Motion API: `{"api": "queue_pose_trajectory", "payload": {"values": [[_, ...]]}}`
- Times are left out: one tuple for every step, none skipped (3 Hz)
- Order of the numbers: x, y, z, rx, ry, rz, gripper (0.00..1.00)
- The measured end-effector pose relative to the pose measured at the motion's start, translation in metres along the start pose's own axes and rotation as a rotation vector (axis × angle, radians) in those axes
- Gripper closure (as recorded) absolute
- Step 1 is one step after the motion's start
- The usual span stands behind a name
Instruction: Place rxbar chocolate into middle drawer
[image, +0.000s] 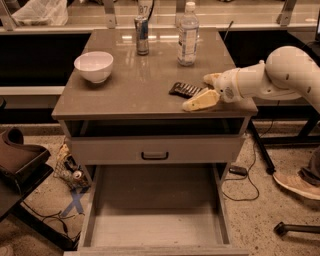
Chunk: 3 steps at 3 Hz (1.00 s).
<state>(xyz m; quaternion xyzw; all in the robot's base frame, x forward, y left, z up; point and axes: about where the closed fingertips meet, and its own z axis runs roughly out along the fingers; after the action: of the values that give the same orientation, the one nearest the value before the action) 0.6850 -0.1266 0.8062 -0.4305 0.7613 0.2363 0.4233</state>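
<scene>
The rxbar chocolate (184, 89), a dark flat bar with light stripes, lies on the brown tabletop (140, 85) near its right front part. My gripper (204, 90) comes in from the right, low over the tabletop, open. One finger (200, 100) is in front of the bar's right end and the other (212, 78) is behind it. The bar rests on the table. The middle drawer (155, 225) is pulled out wide below, with its pale floor bare.
A white bowl (94, 65) stands at the left of the tabletop, a can (142, 35) and a water bottle (188, 34) at the back. A closed grey drawer front with a dark handle (154, 155) sits above the open drawer. Cables and clutter lie on the floor on both sides.
</scene>
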Motion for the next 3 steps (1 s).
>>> {"api": "queue_pose_trajectory", "payload": {"values": [[-0.0040,0.0000,-0.0024,0.000,0.000,0.000,0.65],[-0.0088,0.0000,-0.0053,0.000,0.000,0.000,0.89],[-0.0113,0.0002,-0.0066,-0.001,0.000,0.000,1.00]]}}
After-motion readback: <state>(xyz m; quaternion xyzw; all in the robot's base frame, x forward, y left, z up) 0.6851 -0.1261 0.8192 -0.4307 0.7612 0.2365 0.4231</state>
